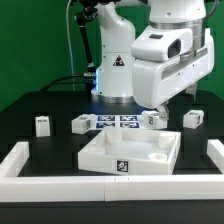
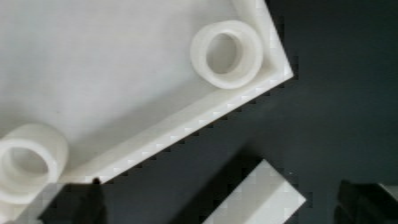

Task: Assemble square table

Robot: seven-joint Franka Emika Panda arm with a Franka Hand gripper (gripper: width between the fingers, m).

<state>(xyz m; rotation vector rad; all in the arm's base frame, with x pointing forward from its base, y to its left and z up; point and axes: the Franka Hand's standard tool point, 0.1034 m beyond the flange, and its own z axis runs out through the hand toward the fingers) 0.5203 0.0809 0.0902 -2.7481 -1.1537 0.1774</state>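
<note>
The square table's white top [image 1: 130, 152] lies rim-up at the front middle of the black table, with a tag [image 1: 121, 166] on its near edge. Four short tagged legs lie behind it: two to the exterior view's left [image 1: 42, 124] [image 1: 81, 124] and two to its right [image 1: 153, 119] [image 1: 193, 119]. The arm's white hand [image 1: 165, 62] hangs above the top's back right. In the wrist view, the top [image 2: 107, 80] shows two round corner sockets [image 2: 231, 52] [image 2: 27, 160]. My gripper [image 2: 222, 205] is open and empty, its dark fingertips [image 2: 80, 200] beyond the top's edge.
The marker board [image 1: 115, 122] lies between the legs at the back. White wall bars edge the surface at the left [image 1: 15, 160], front [image 1: 110, 190] and right [image 1: 215, 155]. A white piece [image 2: 267, 195] lies below my fingers; I cannot tell what it is.
</note>
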